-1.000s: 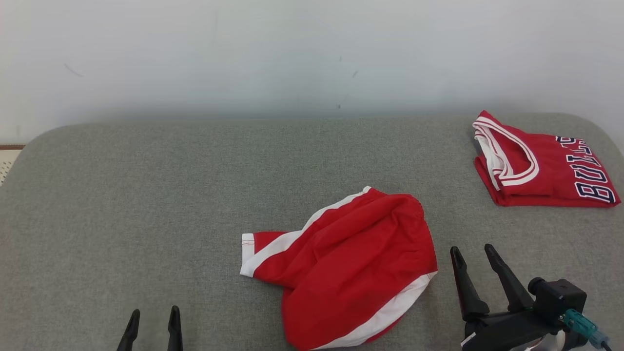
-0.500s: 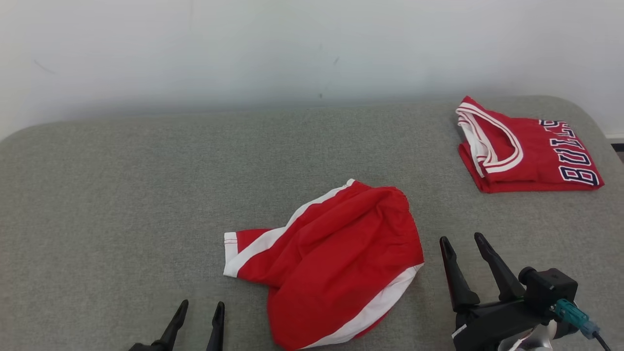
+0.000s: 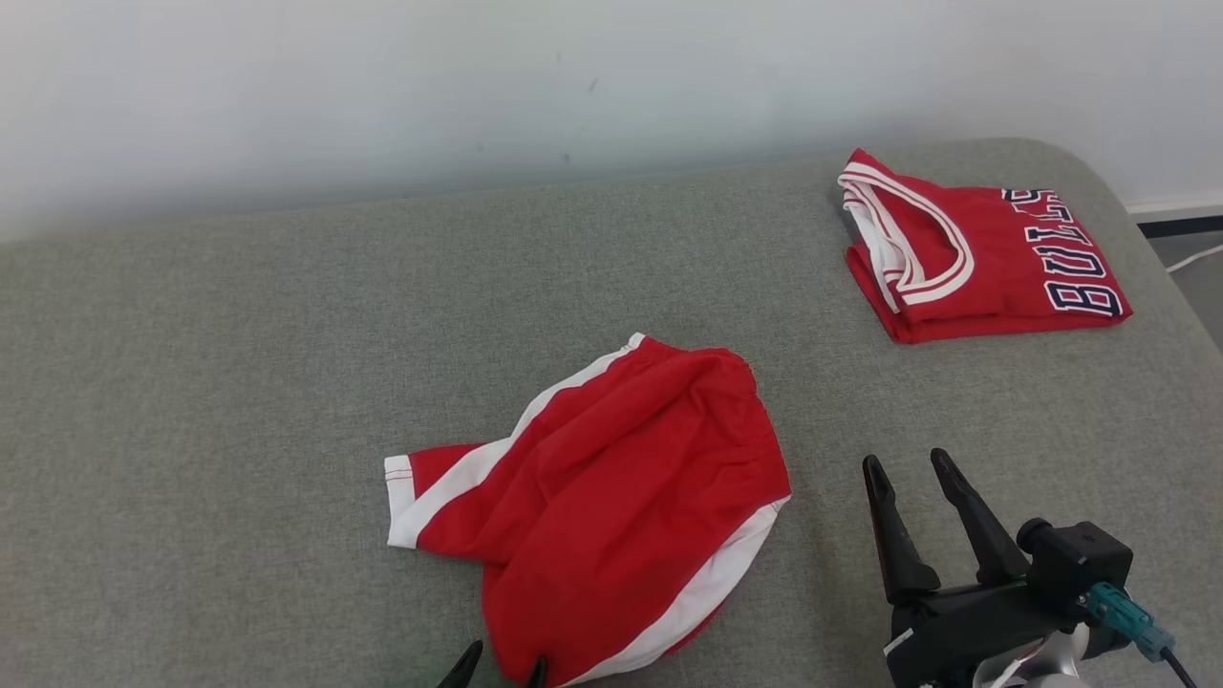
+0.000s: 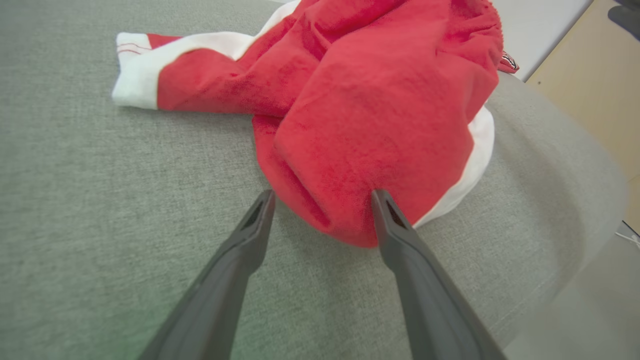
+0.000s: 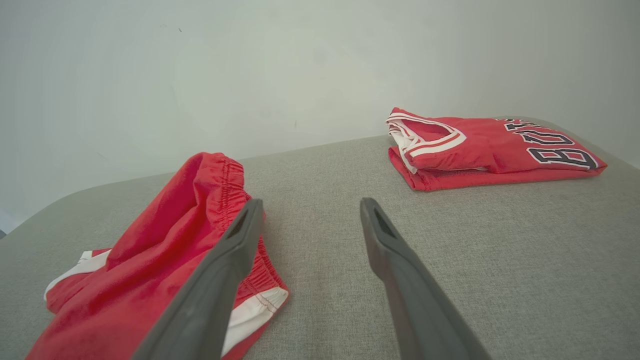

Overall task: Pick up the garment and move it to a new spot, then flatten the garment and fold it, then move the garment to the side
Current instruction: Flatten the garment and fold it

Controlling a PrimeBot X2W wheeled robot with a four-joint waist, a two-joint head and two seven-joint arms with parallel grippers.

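The garment (image 3: 621, 478), red shorts with white side stripes, lies crumpled in the middle of the grey padded surface (image 3: 239, 382). My left gripper (image 3: 502, 669) is at the shorts' near edge. In the left wrist view this gripper (image 4: 324, 195) stands open, and the near fold of the shorts (image 4: 375, 100) lies between its two fingers. My right gripper (image 3: 906, 461) is open over bare padding just right of the shorts. The right wrist view shows that gripper (image 5: 311, 202) with the elastic waistband of the shorts (image 5: 165, 250) beside its left finger.
A folded red jersey (image 3: 984, 263) with dark lettering lies at the far right corner; it is also in the right wrist view (image 5: 480, 145). A pale wall (image 3: 573, 76) rises behind the surface. The pad's rounded right edge drops to the floor (image 3: 1194, 277).
The head camera has turned, so the whole scene has slid left and up. My left gripper has moved right to the shorts' near edge. The right gripper holds its place, still open.
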